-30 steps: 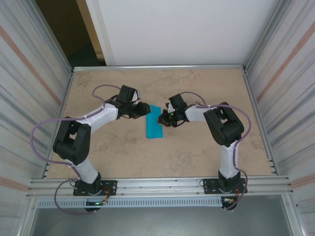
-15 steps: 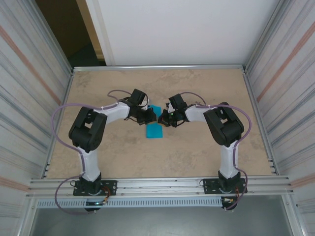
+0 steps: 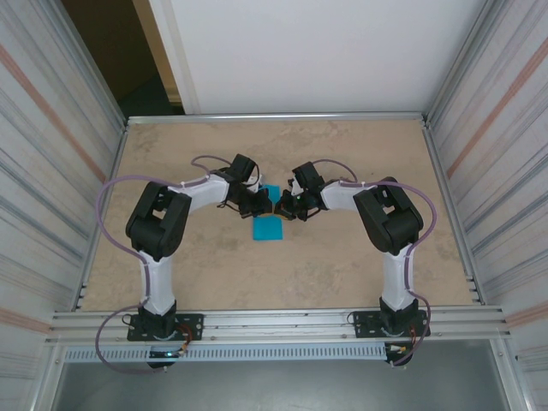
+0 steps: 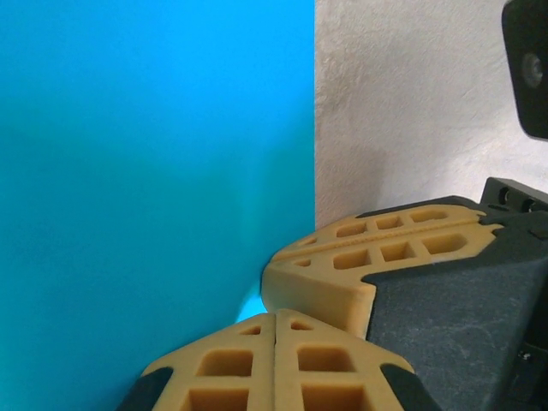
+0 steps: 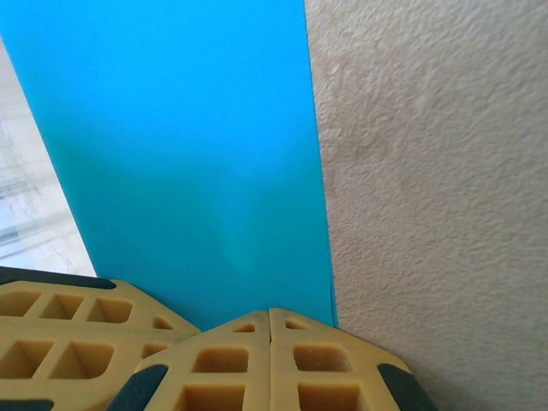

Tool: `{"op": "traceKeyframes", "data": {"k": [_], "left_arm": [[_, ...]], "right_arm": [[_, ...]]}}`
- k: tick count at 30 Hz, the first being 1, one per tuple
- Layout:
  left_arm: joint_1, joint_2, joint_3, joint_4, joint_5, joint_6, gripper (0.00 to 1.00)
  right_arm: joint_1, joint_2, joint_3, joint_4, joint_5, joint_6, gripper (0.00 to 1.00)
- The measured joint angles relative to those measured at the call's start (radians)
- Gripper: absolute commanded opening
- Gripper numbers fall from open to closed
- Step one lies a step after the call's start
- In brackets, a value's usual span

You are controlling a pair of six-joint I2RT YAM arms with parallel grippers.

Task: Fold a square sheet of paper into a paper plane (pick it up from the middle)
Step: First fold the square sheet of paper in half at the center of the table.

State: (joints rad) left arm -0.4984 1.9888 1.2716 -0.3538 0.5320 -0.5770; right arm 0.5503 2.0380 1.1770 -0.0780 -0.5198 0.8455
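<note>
The teal-blue square sheet of paper [image 3: 268, 228] lies on the table's middle as a narrow folded strip, its centre covered by both grippers. My left gripper [image 3: 264, 205] comes from the left and is shut, tips down on the paper [image 4: 154, 171]. My right gripper [image 3: 282, 208] comes from the right, also shut, tips on the paper [image 5: 197, 154] near its right edge. The two grippers nearly touch: the right fingers [image 4: 342, 265] show beside my left gripper [image 4: 274, 318], and the left fingers [image 5: 60, 317] beside my right gripper [image 5: 271, 315]. No paper shows between either pair of pads.
The beige table [image 3: 342, 265] is walled by metal rails and corrugated panels [image 3: 505, 171] on both sides. Both arms bend inward over the table's centre, with cables looping off the elbows.
My left arm has swung right onto the paper, and its gripper has closed. The right gripper stayed in place, shut. Less of the paper shows between the grippers.
</note>
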Motion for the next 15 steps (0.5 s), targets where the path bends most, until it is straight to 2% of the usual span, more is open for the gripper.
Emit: {"op": "traceKeyframes", "data": {"k": [7, 15], "left_arm": [[0.025, 0.023, 0.000, -0.026, 0.005, 0.044, 0.00], [0.103, 0.023, -0.035, -0.014, 0.047, 0.092, 0.00]], "right_arm": [[0.000, 0.011, 0.027, -0.040, 0.000, -0.019, 0.01], [-0.008, 0.017, 0.038, -0.063, -0.002, -0.053, 0.01]]}}
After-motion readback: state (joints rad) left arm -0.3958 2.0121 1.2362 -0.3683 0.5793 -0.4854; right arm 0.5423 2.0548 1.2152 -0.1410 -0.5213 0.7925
